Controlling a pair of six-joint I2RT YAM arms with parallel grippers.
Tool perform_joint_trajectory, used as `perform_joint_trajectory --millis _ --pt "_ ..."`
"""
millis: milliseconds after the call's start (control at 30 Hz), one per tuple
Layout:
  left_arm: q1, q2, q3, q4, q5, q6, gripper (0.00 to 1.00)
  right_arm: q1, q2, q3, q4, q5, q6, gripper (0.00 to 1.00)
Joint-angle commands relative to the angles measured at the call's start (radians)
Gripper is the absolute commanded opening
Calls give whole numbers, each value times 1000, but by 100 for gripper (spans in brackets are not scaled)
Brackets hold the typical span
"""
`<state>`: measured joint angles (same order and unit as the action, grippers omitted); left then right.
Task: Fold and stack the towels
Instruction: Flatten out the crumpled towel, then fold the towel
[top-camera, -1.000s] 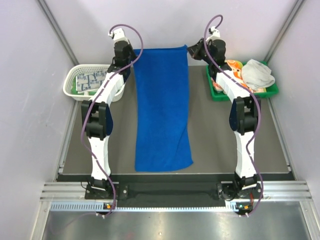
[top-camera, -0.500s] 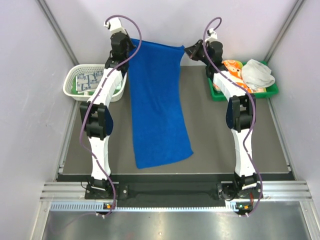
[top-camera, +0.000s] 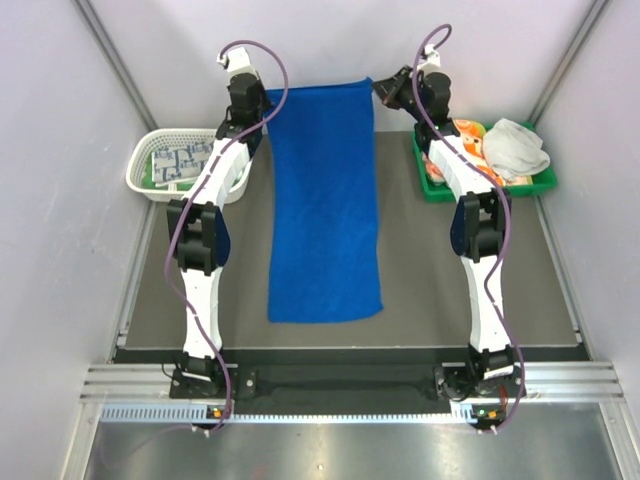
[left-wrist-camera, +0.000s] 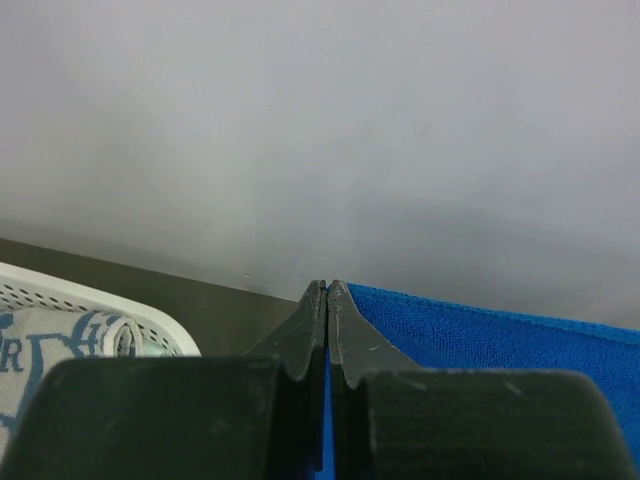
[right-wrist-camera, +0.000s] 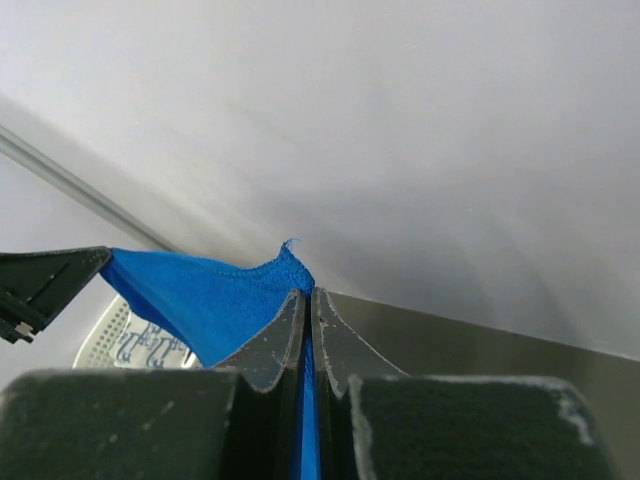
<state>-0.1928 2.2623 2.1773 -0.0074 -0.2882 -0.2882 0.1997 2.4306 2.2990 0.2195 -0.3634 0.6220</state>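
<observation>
At the far edge of the counter (top-camera: 430, 270), close to the back wall (top-camera: 330, 40), I have the royal blue towel (top-camera: 325, 210) pinched by its two far corners. My left fingers (left-wrist-camera: 305, 340) are pressed together with the towel's left corner caught between them. My right fingers (right-wrist-camera: 270, 350) are clamped the same way on the right corner, with a small tuft of blue sticking up past their tips. Between the two grips the far hem is stretched nearly straight and held up off the surface. From there the cloth slopes down and lies flat along the middle of the counter. Its near hem stops short of the near edge and runs roughly parallel to it.

The counter is a dark grey, matte sheet. Pale walls close it in at the back and on both sides, with slanted metal posts in the far corners. Beyond the near edge runs a ribbed metal rail (top-camera: 350, 380), where both my arm bases are bolted.

By the far left corner a white mesh basket (top-camera: 140, 180) sits against the side wall, with a white towel with grey-blue lettering (top-camera: 180, 160) inside. By the far right corner a green tray (top-camera: 540, 186) holds a grey towel (top-camera: 515, 145), bunched up beside an orange-pink print towel (top-camera: 466, 133).
</observation>
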Motion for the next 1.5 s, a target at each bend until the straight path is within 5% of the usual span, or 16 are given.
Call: perform_joint_trajectory --millis 0,533,833,1467 --pt "32 -20 49 38 -86 4 0 -36 1 57 11 14 -13 0" --pt "27 -30 -25 86 -20 -9 0 -43 -53 -87 60 -48 2 0" --pt "-8 -130 -259 138 -2 -46 0 -48 -223 -422 118 -57 -4 0" --pt "-65 -452 -807 254 -57 -115 0 -40 -548 -838 104 -72 -41 0"
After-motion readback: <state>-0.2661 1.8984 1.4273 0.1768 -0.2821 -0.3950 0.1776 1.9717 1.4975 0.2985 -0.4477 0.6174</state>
